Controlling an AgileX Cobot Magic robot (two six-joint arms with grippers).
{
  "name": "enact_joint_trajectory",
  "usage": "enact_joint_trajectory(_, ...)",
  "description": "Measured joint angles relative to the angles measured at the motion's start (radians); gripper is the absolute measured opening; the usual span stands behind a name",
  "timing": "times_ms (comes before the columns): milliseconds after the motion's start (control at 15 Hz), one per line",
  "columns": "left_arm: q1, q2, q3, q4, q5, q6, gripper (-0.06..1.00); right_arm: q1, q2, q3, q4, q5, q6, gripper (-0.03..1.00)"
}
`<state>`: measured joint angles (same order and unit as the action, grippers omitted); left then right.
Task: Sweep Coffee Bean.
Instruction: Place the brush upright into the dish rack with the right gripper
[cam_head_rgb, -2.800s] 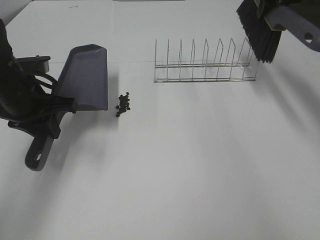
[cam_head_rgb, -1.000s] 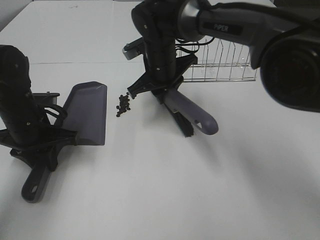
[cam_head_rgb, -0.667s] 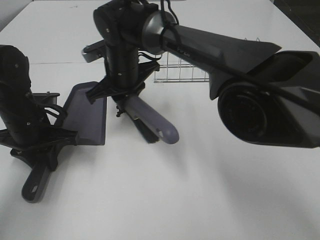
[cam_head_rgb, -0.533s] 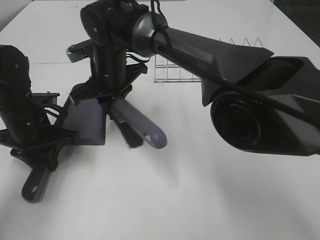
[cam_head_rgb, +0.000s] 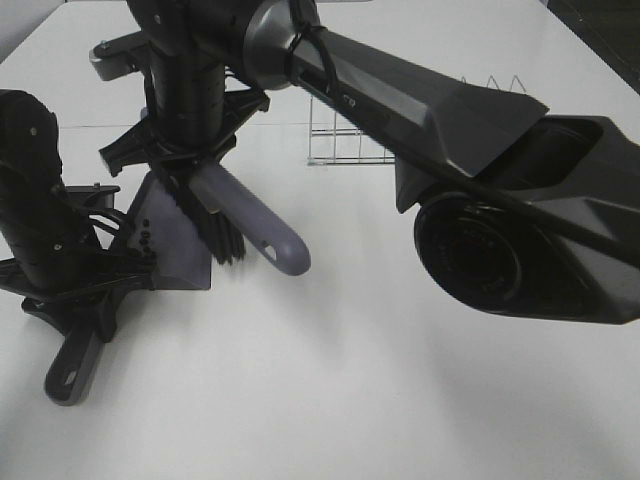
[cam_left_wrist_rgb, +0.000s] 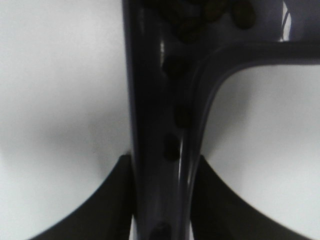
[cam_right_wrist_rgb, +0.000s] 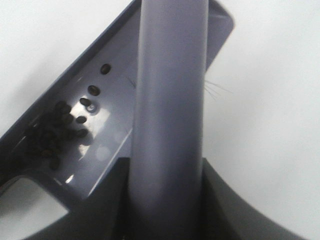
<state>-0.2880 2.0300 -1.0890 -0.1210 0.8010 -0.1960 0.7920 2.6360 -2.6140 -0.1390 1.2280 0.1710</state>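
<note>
The grey-purple dustpan (cam_head_rgb: 165, 262) lies on the white table at the left. My left gripper (cam_head_rgb: 85, 285) is shut on its handle (cam_left_wrist_rgb: 160, 100). My right gripper (cam_head_rgb: 190, 165) reaches across to the left and is shut on the brush handle (cam_head_rgb: 255, 225). The black bristles (cam_head_rgb: 215, 235) stand at the pan's open edge. The coffee beans (cam_right_wrist_rgb: 55, 135) lie inside the pan, most of them bunched near its back wall. They also show in the left wrist view (cam_left_wrist_rgb: 200, 15), and a few in the high view (cam_head_rgb: 147, 240). I see no beans on the table.
A wire dish rack (cam_head_rgb: 350, 150) stands behind the right arm, mostly hidden by it. The right arm's large body crosses the upper and middle part of the high view. The dustpan handle's end (cam_head_rgb: 68, 372) points toward the front left.
My right arm has swept the brush leftward across the spot where the beans lay, up to the dustpan. The beans have left the table and are in the pan. The left arm has lowered the dustpan.
</note>
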Motion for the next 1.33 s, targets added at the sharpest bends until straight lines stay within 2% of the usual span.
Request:
enact_joint_trajectory(67, 0.0, 0.0, 0.0, 0.0, 0.0, 0.0, 0.26, -0.011, -0.059, 0.0, -0.08, 0.001, -0.001, 0.29)
enact_joint_trajectory(133, 0.0, 0.0, 0.0, 0.0, 0.0, 0.0, 0.26, -0.023, -0.088, 0.0, -0.095, 0.001, -0.006, 0.29)
enact_joint_trajectory(333, 0.0, 0.0, 0.0, 0.0, 0.0, 0.001, 0.26, -0.098, -0.162, 0.0, -0.112, 0.001, -0.027, 0.29)
enact_joint_trajectory(600, 0.0, 0.0, 0.0, 0.0, 0.0, 0.001, 0.26, -0.246, -0.259, 0.031, -0.118, 0.001, -0.053, 0.29)
enact_joint_trajectory(800, 0.0, 0.0, 0.0, 0.0, 0.0, 0.001, 0.26, -0.353, -0.341, 0.14, -0.118, 0.002, -0.056, 0.29)
enact_joint_trajectory(1133, 0.0, 0.0, 0.0, 0.0, 0.0, 0.001, 0.26, -0.558, -0.488, 0.465, -0.101, 0.0, -0.05, 0.29)
enact_joint_trajectory(1333, 0.0, 0.0, 0.0, 0.0, 0.0, 0.001, 0.26, -0.619, -0.488, 0.649, -0.06, 0.003, -0.049, 0.29)
